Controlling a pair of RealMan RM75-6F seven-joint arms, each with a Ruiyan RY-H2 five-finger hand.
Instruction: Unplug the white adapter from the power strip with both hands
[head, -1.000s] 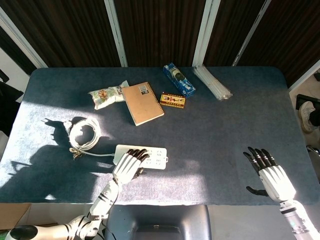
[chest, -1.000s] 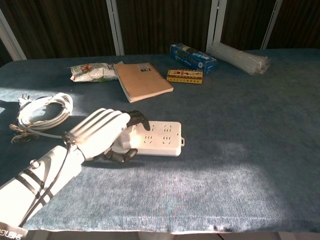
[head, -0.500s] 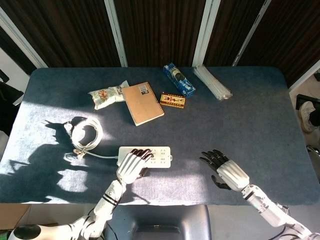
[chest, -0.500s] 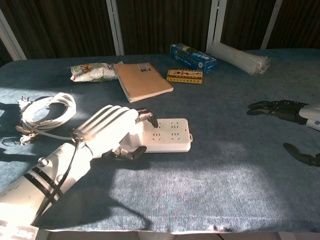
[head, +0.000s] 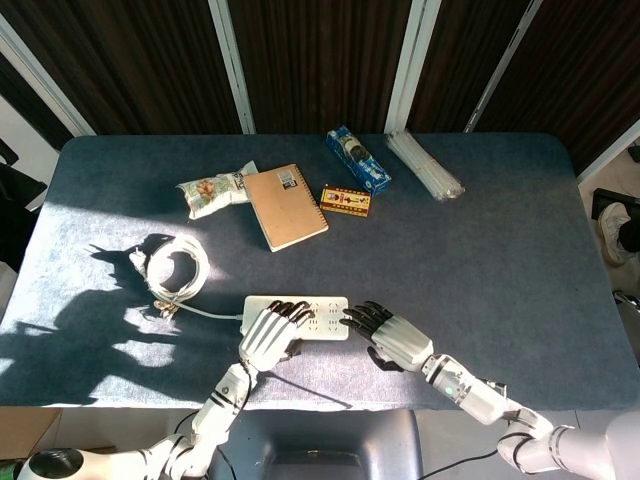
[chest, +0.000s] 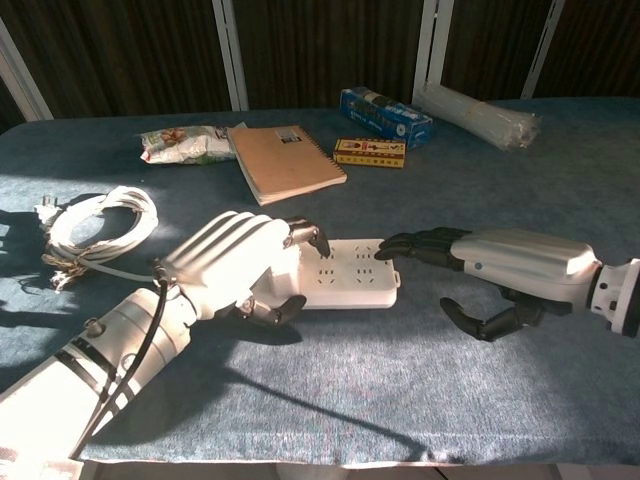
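Right robot hand (chest: 500, 275) closing in on the power strip (head: 296, 316)

It has swung in from the desk's right edge, fingers spread, empty, tips at the strip's right end. Left robot hand (chest: 232, 265) is gripping the adapter plugged into the strip's left half; adapter is hidden under it.

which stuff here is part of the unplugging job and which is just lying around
Part of the job:
power strip
left hand, gripping the adapter
right hand, fingertips at the strip's end
coiled white cable

Just lying about:
notebook
snack bag
blue box
small yellow box
clear packet
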